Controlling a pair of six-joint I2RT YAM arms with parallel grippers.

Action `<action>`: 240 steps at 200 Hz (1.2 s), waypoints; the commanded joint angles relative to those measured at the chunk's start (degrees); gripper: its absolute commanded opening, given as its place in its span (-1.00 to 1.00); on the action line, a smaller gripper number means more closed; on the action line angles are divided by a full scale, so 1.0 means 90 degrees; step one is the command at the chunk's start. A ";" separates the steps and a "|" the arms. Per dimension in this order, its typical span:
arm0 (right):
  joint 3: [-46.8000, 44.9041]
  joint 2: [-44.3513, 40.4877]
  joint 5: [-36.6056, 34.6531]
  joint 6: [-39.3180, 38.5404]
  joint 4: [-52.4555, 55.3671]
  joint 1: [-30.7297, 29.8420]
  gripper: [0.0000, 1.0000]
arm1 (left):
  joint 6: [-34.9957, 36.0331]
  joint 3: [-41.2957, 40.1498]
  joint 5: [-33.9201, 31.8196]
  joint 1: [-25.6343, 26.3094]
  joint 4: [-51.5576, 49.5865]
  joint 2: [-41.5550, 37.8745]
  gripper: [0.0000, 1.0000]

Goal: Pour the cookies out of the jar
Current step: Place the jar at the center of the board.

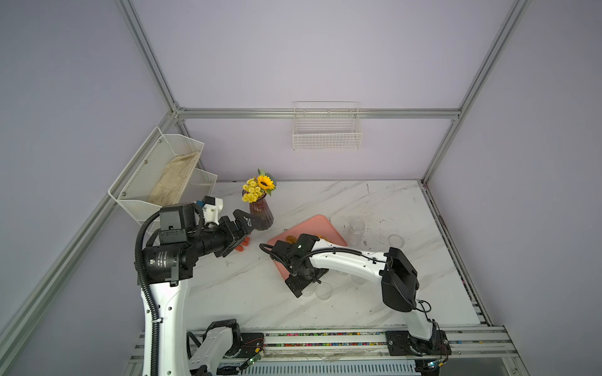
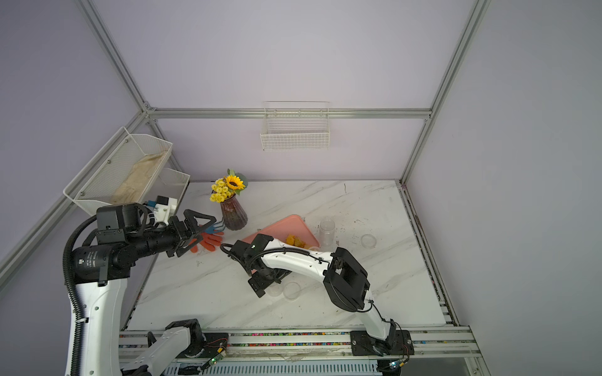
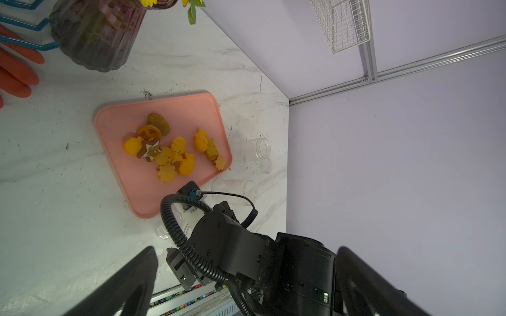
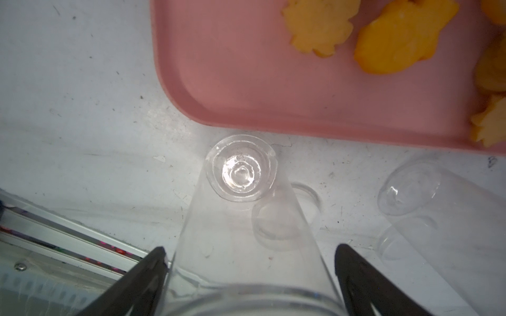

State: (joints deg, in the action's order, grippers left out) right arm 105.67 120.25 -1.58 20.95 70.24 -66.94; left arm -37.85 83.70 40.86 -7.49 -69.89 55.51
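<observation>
**Empty jar stands beside tray as cookies lie poured out**

Black fingers (image 4: 147, 276) of the right gripper (image 4: 250, 249) flank the mouth of the clear plastic jar (image 4: 241, 175). The jaws are spread wide, one finger close by the jar's wall and the other apart from it, so nothing is clamped. The jar stands upright and empty on the marble table (image 4: 82, 109), just beside the rim of a pink tray (image 4: 246, 90). The cookies (image 3: 164, 157), mostly orange-yellow with a few brown, are scattered across the tray's floor.

In both top views the right arm (image 1: 345, 263) reaches over the tray's near corner, its wrist bent down toward the table.

The left gripper (image 2: 202, 231) is released and empty. It is held roughly level above an orange glove (image 2: 211, 242), near a purple vase (image 2: 233, 215), with the left arm (image 1: 163, 293) raised at the elbow.
</observation>
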 commanded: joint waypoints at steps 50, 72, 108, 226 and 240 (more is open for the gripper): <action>0.1290 -0.0099 -0.0385 0.0067 0.0703 -0.0063 0.95 | 0.0064 -0.0052 0.0090 -0.0035 0.0193 0.0082 1.00; 0.1729 -0.0127 -0.0436 0.0058 0.0885 -0.0063 0.95 | 0.0055 0.0004 0.0084 -0.0037 0.0202 0.0112 1.00; 0.2342 -0.0221 -0.0501 -0.0077 0.1126 -0.0053 0.95 | 0.0042 0.0189 0.0020 -0.0037 0.0255 0.0161 1.00; 0.2731 -0.1285 -0.0302 -0.0489 0.1085 0.0332 0.95 | -0.0311 0.0311 -0.0321 -0.0047 0.0735 0.0268 1.00; 0.2722 -0.1451 -0.0254 -0.0511 0.1073 0.0463 0.95 | -0.0382 0.0263 -0.0313 -0.0047 0.0819 0.0273 1.00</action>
State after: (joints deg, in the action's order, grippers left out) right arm 129.43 110.89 -3.86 17.76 79.09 -64.53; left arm -39.97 83.79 38.28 -7.75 -64.71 58.06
